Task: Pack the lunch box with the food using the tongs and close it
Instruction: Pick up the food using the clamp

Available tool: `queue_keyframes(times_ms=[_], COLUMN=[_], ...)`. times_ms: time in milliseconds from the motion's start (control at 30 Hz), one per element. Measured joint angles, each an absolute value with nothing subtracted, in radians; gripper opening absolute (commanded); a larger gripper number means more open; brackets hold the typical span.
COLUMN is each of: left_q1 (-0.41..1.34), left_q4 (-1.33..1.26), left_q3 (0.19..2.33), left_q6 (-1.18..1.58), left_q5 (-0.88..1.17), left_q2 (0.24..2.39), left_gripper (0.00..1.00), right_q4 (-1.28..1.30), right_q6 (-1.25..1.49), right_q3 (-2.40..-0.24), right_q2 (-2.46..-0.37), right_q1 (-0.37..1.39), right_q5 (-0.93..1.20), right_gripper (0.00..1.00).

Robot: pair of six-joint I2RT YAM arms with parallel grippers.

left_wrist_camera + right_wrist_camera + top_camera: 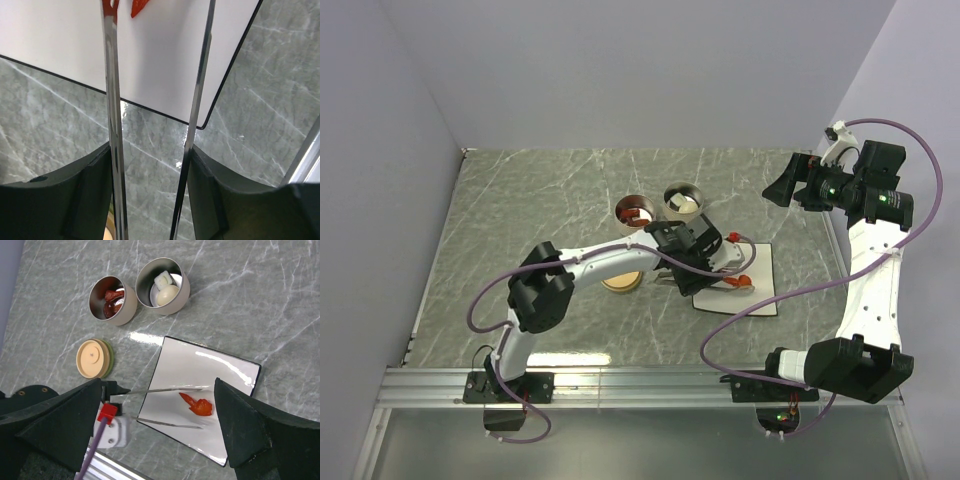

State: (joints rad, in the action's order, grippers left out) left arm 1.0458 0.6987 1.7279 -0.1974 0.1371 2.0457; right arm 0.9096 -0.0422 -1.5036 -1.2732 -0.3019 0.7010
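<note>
My left gripper (pixel 698 266) (pixel 152 160) holds the tongs (pixel 112 125) (pixel 170 390), one slim silver arm against each finger. The tongs reach out over a white square plate (pixel 762 262) (pixel 225 365), their arms spread. A red curved piece of food (pixel 198 405) (pixel 138 6) lies on the plate between the two tips. The lunch box is two round metal tins: one (pixel 113 300) holds brown and red pieces, the other (pixel 163 286) a white egg-like ball and a white piece. My right gripper (pixel 159 385) hangs high above the plate, open and empty.
A round beige lid with a green rim (pixel 622 283) (pixel 94 358) lies on the marble table, left of the plate and under the left forearm. The right arm (pixel 870 270) stands raised along the table's right edge. A purple cable (pixel 760 300) loops near the plate.
</note>
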Motion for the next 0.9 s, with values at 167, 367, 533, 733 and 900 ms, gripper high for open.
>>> queue_keyframes(times_ms=[167,367,533,733,900], left_q1=[1.067,1.076,1.085,1.124,1.154], left_q4=[0.698,0.702,0.699,0.701,0.701], left_q3=[1.737,1.757,1.774,1.773,1.773], left_q6=[-0.197,-0.198,-0.206,-0.229,-0.247], left_q5=[0.105,0.065,0.006,-0.06,-0.088], left_q2=[2.083,2.101,2.101,2.101,2.101], left_gripper=[0.55,0.49,0.49,0.51,0.49], right_q4=[0.909,0.91,0.909,0.909,0.91], right_q6=[-0.042,-0.042,-0.043,-0.043,-0.043], right_q3=[-1.504,-1.504,-1.504,-1.504,-1.504], right_q2=[-1.273,-1.273,-1.273,-1.273,-1.273], right_q1=[-0.302,-0.302,-0.302,-0.302,-0.302], right_q5=[0.701,0.701,0.701,0.701,0.701], right_gripper=[1.0,1.0,1.0,1.0,1.0])
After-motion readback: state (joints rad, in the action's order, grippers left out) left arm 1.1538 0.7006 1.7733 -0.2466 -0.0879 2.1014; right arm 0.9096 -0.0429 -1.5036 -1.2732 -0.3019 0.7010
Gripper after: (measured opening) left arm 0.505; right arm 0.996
